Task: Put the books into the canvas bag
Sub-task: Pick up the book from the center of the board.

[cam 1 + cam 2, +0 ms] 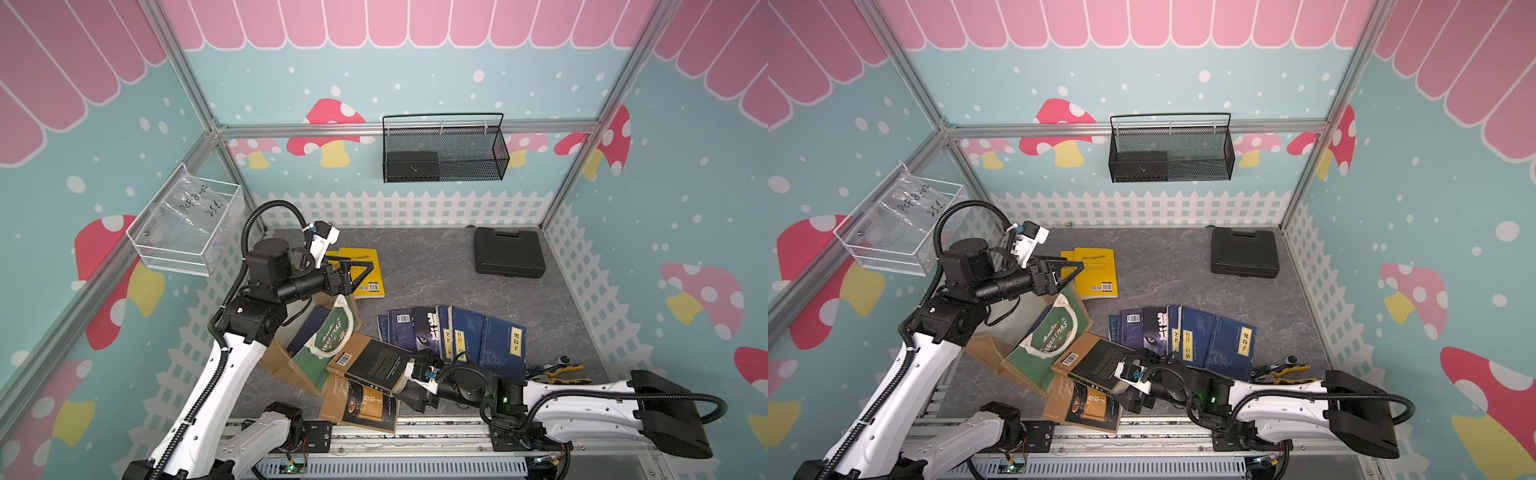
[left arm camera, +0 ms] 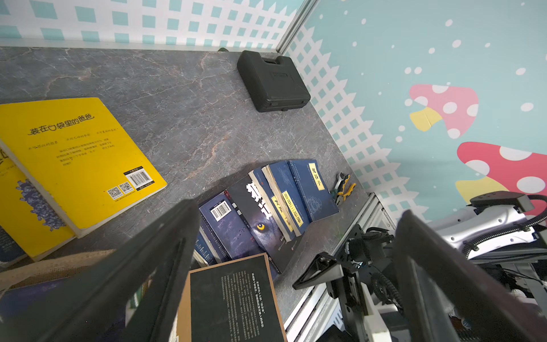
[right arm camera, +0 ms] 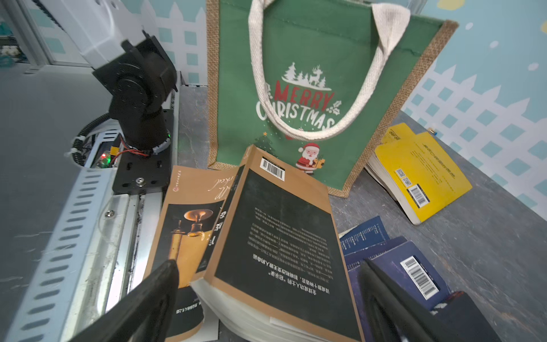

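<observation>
My left gripper (image 1: 360, 272) hangs over the far side of the canvas bag (image 1: 332, 338), its jaws spread wide with nothing between them. The bag stands toward the left of the grey tabletop (image 1: 436, 270). Its green "Merry Christmas" panel faces my right arm, with a white handle (image 3: 259, 59) draped down over it. A dark blue cover (image 1: 309, 328) shows inside its mouth.

Just beyond the bag lie 2 yellow books (image 2: 80, 154), 1 overlapping the other. My right gripper (image 3: 266, 269) sits low near the front edge, its jaws apart on either side of the page edge of a brown-edged book (image 3: 281, 237). I see a gap at each finger, so nothing is clamped. That book lies tilted, back cover up, across a gold-panel book (image 3: 189, 225), its far corner close by the bag's green panel.

To the right, a fanned row of blue books (image 1: 486, 338) includes the wolf-eye book (image 1: 424, 332). A black case (image 1: 509, 251) lies at the far right.
</observation>
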Action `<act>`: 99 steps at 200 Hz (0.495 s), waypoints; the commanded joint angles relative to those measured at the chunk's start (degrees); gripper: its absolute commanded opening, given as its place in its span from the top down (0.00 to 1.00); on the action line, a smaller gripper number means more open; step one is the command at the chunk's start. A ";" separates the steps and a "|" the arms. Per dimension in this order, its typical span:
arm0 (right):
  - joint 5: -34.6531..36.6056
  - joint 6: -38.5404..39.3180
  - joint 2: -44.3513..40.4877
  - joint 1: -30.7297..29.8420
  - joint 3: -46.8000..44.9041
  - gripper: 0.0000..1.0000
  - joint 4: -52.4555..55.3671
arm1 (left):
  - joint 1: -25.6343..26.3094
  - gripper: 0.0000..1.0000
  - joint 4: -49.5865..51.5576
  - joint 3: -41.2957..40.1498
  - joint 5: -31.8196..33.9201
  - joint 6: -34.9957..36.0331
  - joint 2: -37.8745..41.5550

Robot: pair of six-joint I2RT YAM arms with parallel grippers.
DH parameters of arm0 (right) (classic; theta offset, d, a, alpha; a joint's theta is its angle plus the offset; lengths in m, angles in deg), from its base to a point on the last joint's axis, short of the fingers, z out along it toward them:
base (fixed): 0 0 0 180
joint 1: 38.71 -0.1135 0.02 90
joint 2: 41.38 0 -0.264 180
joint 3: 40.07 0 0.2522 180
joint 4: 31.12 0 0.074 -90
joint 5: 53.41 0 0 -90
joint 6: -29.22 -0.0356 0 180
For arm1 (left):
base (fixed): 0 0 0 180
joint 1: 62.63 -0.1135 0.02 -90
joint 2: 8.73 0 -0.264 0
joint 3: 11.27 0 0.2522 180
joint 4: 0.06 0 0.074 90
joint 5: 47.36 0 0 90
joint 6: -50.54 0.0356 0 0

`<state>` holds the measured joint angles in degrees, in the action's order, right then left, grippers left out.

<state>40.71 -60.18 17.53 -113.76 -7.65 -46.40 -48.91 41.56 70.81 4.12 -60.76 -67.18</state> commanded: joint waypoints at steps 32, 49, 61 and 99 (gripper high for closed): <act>-1.78 3.20 6.35 -1.05 2.43 0.04 0.10 | -0.36 0.01 -1.00 -1.29 -0.78 -1.49 0.54; 0.33 3.47 10.63 -1.32 3.12 0.04 -3.33 | -0.36 0.01 -0.92 -1.42 -1.00 -1.64 0.93; 2.35 3.78 13.39 -1.42 3.66 0.06 -5.51 | -0.40 0.02 -0.40 -1.10 -1.24 -1.22 1.17; 11.84 5.01 19.39 -1.79 4.27 0.29 -11.47 | -0.50 0.01 1.53 0.06 -0.95 0.27 1.56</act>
<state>45.15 -57.60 34.91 -114.89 -4.87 -51.75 -49.02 41.56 70.00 3.85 -61.65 -66.77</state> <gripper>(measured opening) 0.785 0.984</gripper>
